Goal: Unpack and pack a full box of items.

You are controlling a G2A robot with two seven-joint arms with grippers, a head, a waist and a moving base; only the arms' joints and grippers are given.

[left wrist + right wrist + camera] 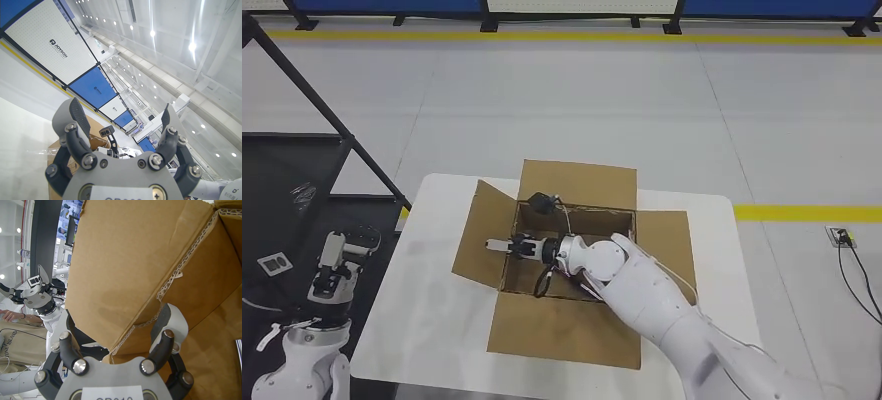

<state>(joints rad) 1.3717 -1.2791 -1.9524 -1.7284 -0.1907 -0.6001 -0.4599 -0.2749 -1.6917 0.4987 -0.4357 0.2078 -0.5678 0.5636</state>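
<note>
An open cardboard box (pixel 560 330) stands on the white table (pixel 712 260) with its flaps folded outwards. My right gripper (pixel 498 244) is at the box's left wall. It is open, and in the right wrist view the right gripper (pixel 117 318) straddles the corrugated wall edge (pixel 189 255), one finger inside the box and one outside. Inside the box, a shiny metal rod (pixel 238 351) lies by the floor. My left gripper (pixel 340 245) is off the table's left side, well away from the box. The left gripper (pixel 121 111) points upwards and is open, with nothing between its fingers.
My right arm's small black wrist camera with a white cable is over the box's far rim. A black frame post (pixel 342 140) slants past the table's left corner. Bare table shows to the right of the box and along the front edge.
</note>
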